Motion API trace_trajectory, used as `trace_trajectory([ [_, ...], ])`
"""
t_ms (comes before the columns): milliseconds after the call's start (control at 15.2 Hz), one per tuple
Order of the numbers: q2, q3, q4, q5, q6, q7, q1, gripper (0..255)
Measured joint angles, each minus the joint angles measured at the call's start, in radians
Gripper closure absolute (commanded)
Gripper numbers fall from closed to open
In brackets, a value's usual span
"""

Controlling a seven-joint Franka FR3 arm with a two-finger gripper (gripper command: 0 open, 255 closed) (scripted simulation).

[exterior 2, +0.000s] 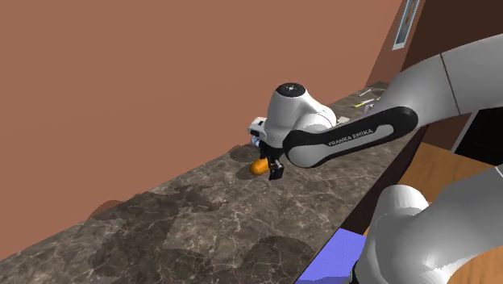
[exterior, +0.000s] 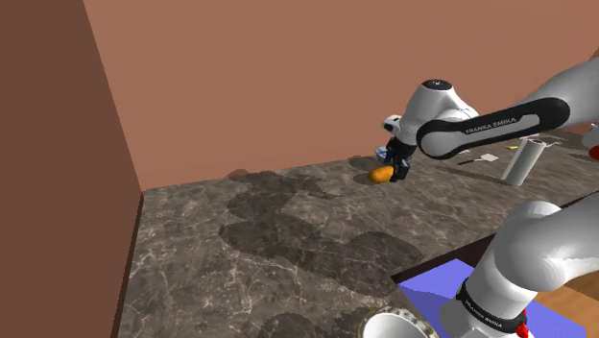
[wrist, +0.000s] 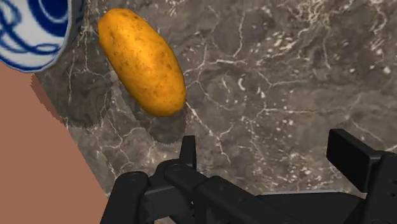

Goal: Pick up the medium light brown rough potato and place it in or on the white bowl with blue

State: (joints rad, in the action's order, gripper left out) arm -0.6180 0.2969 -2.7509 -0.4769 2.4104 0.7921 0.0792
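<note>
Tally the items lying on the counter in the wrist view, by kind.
Potato: 1
White bowl with blue pattern: 1
Total: 2

Potato (wrist: 141, 60) on countertop (wrist: 286, 76), just beside bowl (wrist: 28, 32), near wall (wrist: 38, 172); fingers (wrist: 353, 159) close by, not touching.
</note>
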Motion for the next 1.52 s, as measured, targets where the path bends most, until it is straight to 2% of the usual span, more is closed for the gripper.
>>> trace_trajectory([
  [330,0.207,0.058,0.018,-0.181,0.274,0.093,0.051,0],
  [528,0.361,0.084,0.077,-0.3,0.434,0.127,0.091,0],
  [660,0.425,0.087,0.101,-0.357,0.5,0.12,0.112,0],
  [1122,0.575,0.087,0.162,-0.462,0.608,0.03,0.147,0],
  [1518,0.589,0.089,0.168,-0.475,0.619,0.018,0.151,0],
])
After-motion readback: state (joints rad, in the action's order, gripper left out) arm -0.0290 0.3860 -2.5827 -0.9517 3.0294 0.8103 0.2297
